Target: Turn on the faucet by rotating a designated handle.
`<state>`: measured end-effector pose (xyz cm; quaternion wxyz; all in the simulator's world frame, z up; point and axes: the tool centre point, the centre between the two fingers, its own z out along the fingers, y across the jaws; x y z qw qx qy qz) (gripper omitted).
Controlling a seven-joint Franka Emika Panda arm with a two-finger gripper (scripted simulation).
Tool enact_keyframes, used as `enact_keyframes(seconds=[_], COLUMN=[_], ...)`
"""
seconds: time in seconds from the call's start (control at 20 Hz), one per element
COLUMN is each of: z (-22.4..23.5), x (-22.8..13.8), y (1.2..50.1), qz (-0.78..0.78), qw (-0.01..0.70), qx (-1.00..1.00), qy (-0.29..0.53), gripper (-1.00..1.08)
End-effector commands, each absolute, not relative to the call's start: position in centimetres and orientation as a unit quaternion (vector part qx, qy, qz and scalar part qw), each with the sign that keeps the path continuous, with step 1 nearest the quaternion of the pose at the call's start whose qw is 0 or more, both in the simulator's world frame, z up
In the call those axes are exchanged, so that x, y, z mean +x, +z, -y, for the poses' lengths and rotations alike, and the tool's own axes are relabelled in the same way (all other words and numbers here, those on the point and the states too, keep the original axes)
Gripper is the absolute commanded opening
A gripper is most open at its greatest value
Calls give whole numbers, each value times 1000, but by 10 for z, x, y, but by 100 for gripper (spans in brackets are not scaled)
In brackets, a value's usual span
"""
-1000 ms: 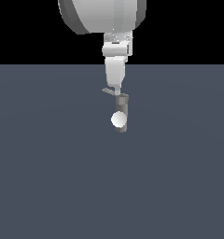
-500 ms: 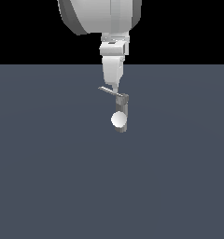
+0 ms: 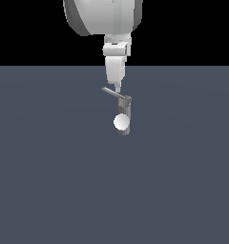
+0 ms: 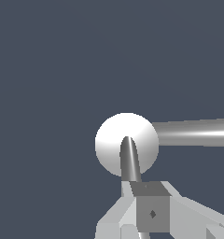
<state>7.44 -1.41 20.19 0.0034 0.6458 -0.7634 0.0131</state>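
Handle (image 3: 114, 93): stiff, thin bar pivoting atop faucet (image 3: 125, 116); push near its free end. Hand (image 3: 117, 87) just above it, finger spacing indiscernible.

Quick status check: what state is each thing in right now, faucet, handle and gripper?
Faucet: upright on the floor, white ball on its front.
Handle: sticks out from the post's top toward the exterior view's left, tilted slightly up at its free end.
Gripper: pointing down, tip at the handle near its middle; open or shut cannot be told.
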Motion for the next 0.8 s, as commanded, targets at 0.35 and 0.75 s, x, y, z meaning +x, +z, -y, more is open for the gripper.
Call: enact_keyframes(seconds=[0.35, 0.75], z=[-27, -40], x=[101, 117], y=[186, 183], qz=[744, 738], qw=[0, 0], qx=[668, 675], qy=[4, 0], gripper=[-100, -100])
